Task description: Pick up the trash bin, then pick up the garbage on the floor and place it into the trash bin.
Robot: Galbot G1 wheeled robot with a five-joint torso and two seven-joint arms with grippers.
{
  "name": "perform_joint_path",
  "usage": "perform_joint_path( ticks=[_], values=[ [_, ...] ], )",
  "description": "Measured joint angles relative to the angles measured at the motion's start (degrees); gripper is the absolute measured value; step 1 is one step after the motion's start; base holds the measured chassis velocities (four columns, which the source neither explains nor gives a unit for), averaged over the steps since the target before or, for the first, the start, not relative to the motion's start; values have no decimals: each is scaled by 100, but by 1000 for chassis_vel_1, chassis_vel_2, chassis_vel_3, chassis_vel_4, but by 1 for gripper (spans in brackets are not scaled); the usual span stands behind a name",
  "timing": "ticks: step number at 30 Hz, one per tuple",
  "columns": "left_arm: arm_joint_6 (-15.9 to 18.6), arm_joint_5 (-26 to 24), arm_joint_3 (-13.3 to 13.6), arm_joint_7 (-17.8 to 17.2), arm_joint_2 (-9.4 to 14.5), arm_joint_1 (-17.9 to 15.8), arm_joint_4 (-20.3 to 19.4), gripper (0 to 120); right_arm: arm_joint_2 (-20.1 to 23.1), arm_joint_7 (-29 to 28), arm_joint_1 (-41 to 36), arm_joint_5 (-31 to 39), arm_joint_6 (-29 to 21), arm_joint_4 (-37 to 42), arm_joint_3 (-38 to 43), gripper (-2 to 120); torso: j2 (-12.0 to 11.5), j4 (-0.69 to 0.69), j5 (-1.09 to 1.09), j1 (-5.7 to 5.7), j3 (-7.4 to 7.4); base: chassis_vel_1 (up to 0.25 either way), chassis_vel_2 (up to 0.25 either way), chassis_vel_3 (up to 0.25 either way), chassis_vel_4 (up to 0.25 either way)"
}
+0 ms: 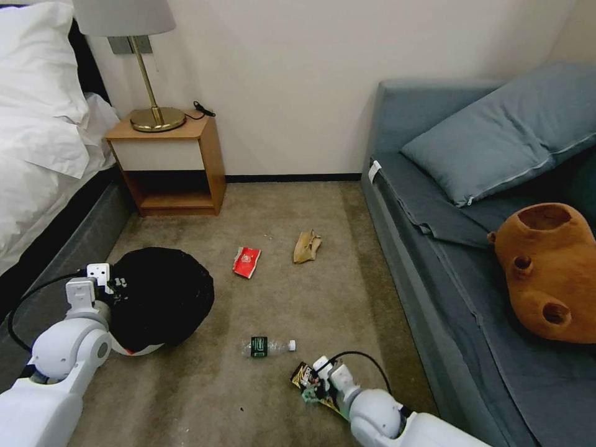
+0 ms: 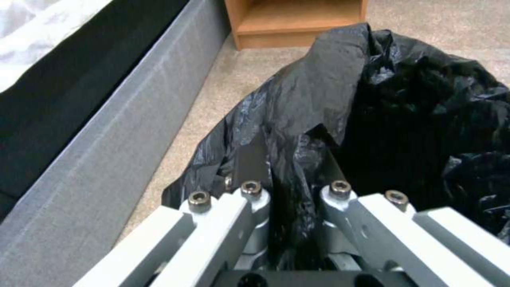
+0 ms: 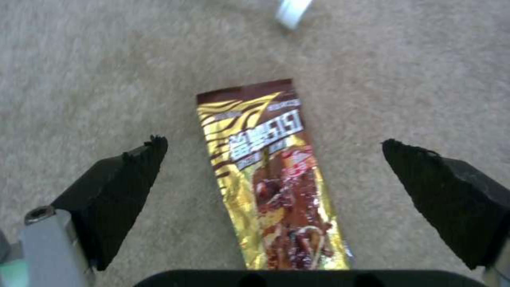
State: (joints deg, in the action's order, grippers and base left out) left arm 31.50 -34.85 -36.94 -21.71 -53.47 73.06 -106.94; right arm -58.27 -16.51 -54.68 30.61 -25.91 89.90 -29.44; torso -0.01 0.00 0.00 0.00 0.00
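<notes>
we see head view evenly lit, soft indoor light, no hard shadows | lamp shade [image 1: 123, 16] upper left unlit | edges bowed by wide lens | left wrist: glare on black bag [image 2: 318, 91] | right wrist: soft focus, wrapper [image 3: 268, 171] foil glints

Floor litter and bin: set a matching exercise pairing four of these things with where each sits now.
Things:
1. wrapper
2. bin
3. bottle
4. red packet

Places:
A. gripped at its bag by the left gripper, beside the bed base
B. on the carpet near the paper bag
C. flat on the carpet between the open fingers of the right gripper
D. lying on its side between the bin and the right gripper

Pairs: 1-C, 2-A, 3-D, 4-B
</notes>
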Motion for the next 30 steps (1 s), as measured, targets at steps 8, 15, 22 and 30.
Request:
perform_joint_path(
  ticks=[8,15,22,30],
  values=[
    [-36,137,31,45,-104,110,-55,6,-165,202,194,-130,160,-445,-264,100,0,0,0,0,0,0,0,0,0],
    [-50,138,-55,55,-65,221,-144,6,-283,296,252,-261,256,-695,-370,100,0,0,0,0,0,0,0,0,0],
    [-93,137,-110,91,-46,266,-146,6,-472,303,287,-340,353,-906,-411,100,0,0,0,0,0,0,0,0,0],
    [-146,135,-100,131,-13,204,-71,6,-758,305,403,-461,538,-1306,-413,100,0,0,-1,0,0,0,0,0,0]
  ],
)
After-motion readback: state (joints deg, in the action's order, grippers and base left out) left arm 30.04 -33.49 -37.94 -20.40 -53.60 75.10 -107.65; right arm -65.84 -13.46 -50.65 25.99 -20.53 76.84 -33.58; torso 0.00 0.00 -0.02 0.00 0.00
